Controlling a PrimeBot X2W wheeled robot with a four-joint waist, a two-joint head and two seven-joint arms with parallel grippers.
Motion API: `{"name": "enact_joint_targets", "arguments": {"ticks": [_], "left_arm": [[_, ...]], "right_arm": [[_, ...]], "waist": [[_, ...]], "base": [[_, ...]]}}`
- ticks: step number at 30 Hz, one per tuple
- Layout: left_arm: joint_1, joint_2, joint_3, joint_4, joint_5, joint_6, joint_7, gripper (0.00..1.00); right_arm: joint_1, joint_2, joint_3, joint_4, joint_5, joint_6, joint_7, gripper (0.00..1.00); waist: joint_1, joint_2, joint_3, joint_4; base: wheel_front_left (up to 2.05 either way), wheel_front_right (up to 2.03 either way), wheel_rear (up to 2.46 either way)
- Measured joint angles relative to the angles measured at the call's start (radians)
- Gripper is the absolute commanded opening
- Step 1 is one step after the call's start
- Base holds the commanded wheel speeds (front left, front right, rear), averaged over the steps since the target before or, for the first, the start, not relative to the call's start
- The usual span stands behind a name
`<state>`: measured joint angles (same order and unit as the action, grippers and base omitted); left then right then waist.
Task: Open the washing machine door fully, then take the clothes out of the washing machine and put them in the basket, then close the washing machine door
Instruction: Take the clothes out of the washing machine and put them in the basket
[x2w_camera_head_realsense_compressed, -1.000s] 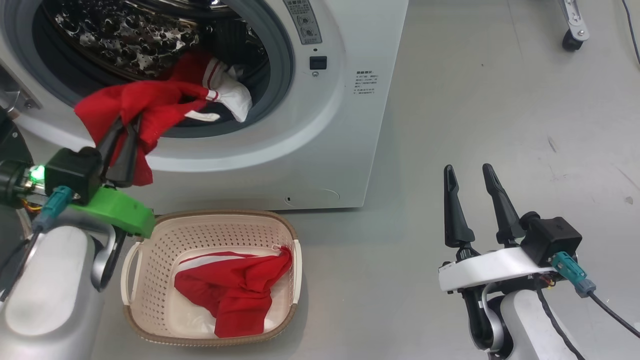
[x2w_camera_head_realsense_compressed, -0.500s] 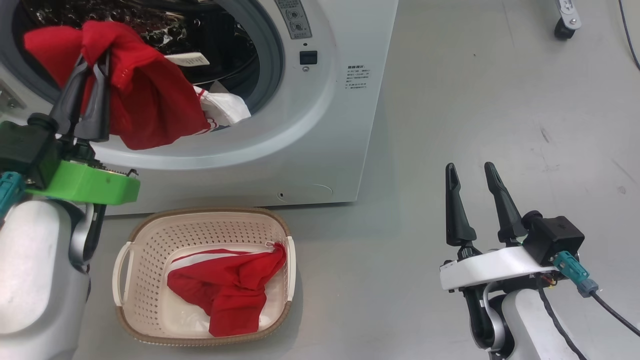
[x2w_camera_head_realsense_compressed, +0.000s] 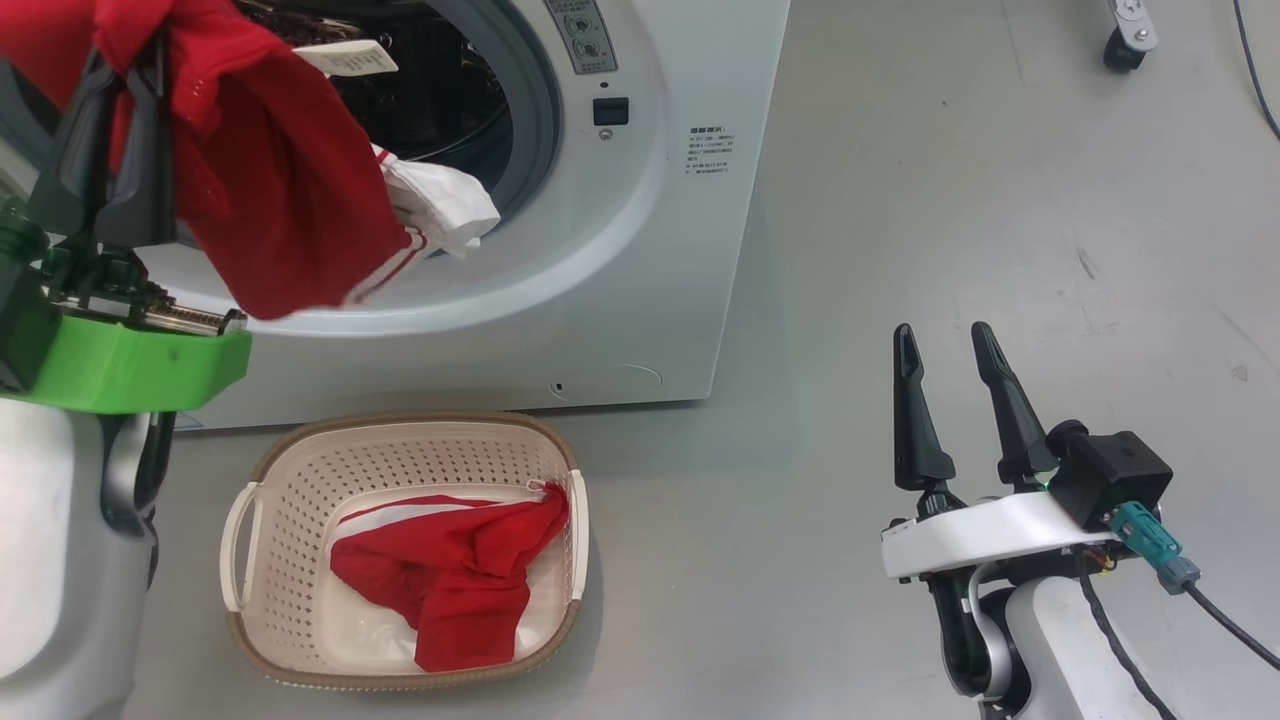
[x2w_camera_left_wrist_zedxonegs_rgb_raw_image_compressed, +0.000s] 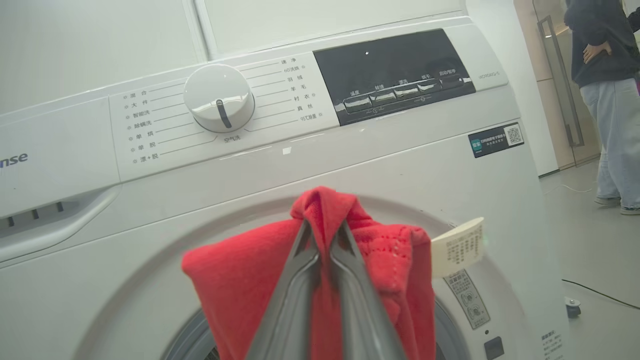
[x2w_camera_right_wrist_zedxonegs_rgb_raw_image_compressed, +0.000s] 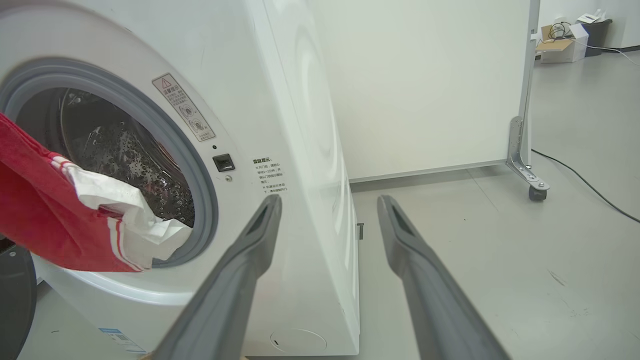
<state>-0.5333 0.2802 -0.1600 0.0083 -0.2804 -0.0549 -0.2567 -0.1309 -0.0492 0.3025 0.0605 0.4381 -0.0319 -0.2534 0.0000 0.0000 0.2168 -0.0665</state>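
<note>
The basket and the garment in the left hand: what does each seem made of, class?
Basket: probably moulded plastic, matt cream, regular holes, brown woven-look rim. Garment: soft fabric, matt red, perhaps knit; it creases and drapes from the left hand.

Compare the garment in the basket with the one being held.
The held garment hangs from the shut left gripper; the basket garment lies crumpled in the basket. The held garment's white end reaches the washer opening; the basket garment lies apart from the washer. Both are red and white.

Dark fingers are topping the right gripper's white mount; the left mount is showing green. A teal plug is trailing black cable.
</note>
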Motion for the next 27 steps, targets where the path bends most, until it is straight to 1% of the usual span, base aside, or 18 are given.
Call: {"name": "enact_joint_targets", "arguments": {"ticks": [5,10,14,20,24,25,27], "left_arm": [[0.0,0.0,0.012,-0.046,0.0,0.002,0.0,0.0],[0.008,0.0,0.008,-0.051,0.0,0.002,0.0,0.0],[0.057,0.003,-0.017,-0.024,0.0,0.001,0.004,0.0],[0.153,0.028,-0.059,0.03,0.009,-0.013,0.051,0.0],[0.19,0.037,-0.073,0.057,0.01,-0.018,0.062,0.0],[0.21,0.051,-0.082,0.076,0.023,-0.021,0.072,0.0],[0.225,0.054,-0.086,0.093,0.025,-0.022,0.073,0.0]], "right_arm": [[0.0,0.0,-0.002,0.0,0.0,0.0,0.0,1.0],[0.0,0.0,-0.005,0.002,0.0,0.0,0.0,1.0],[0.0,0.0,-0.004,0.004,0.0,0.003,0.0,1.0],[0.0,0.0,0.0,0.003,0.002,0.003,0.0,1.0],[0.0,0.0,0.001,0.002,0.003,0.003,0.0,1.0],[0.0,0.0,0.001,0.002,0.003,0.003,0.0,1.0],[0.0,0.0,0.003,0.002,0.003,0.003,0.0,1.0]], "waist": [[0.0,0.0,0.0,0.004],[0.0,0.0,-0.004,0.009],[0.0,0.0,-0.009,0.012],[0.0,0.0,-0.004,0.011],[0.0,0.0,0.0,0.009],[0.0,0.0,0.003,0.008],[0.0,0.0,0.006,0.007]], "base": [[0.0,0.0,0.0],[0.0,0.0,0.0],[0.0,0.0,0.0],[0.0,0.0,0.0],[0.0,0.0,0.0],[0.0,0.0,0.0],[0.0,0.0,0.0]]}}
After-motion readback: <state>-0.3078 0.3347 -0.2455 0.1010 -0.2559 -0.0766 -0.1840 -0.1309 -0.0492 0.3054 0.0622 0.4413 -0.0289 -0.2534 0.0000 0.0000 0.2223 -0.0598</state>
